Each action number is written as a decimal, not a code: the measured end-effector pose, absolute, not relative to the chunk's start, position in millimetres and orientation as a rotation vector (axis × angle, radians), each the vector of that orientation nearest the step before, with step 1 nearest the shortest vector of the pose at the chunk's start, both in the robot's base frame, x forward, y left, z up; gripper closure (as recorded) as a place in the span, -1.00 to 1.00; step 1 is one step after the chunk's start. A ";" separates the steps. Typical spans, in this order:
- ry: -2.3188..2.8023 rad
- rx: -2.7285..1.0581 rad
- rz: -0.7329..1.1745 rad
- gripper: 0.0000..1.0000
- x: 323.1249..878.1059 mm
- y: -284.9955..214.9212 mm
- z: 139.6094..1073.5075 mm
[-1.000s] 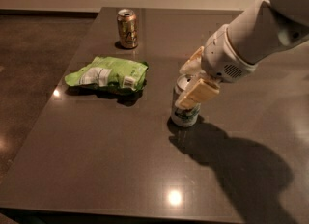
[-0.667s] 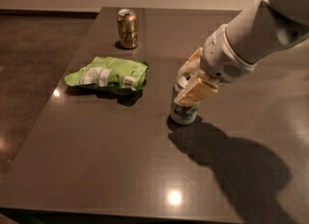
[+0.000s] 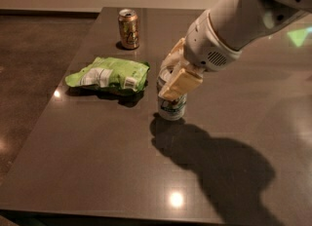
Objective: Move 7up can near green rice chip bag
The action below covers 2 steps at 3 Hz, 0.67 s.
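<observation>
While the 7up can [image 3: 172, 108] is held upright above the table just beside the green rice chip bag [image 3: 109, 74], off its right end and not touching, the gripper [image 3: 165, 81] comes down over the can's top, tan fingers [image 3: 179, 81] closed on it front and back. Brown-gold can [image 3: 129, 28] waits beyond the bag.

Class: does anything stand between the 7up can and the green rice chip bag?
Nothing visible. The end effector grips the 7up can; only bare table lies between it and the green rice chip bag. The brown-gold can stands behind.
</observation>
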<state>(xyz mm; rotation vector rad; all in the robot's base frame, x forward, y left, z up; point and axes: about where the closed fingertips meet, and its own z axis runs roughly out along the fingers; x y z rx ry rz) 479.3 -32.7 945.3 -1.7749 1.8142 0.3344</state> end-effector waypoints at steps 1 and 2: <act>1.776 -1.801 0.350 1.00 483.9 -9.5 949.8; 1.746 -1.816 0.386 1.00 489.8 14.0 946.9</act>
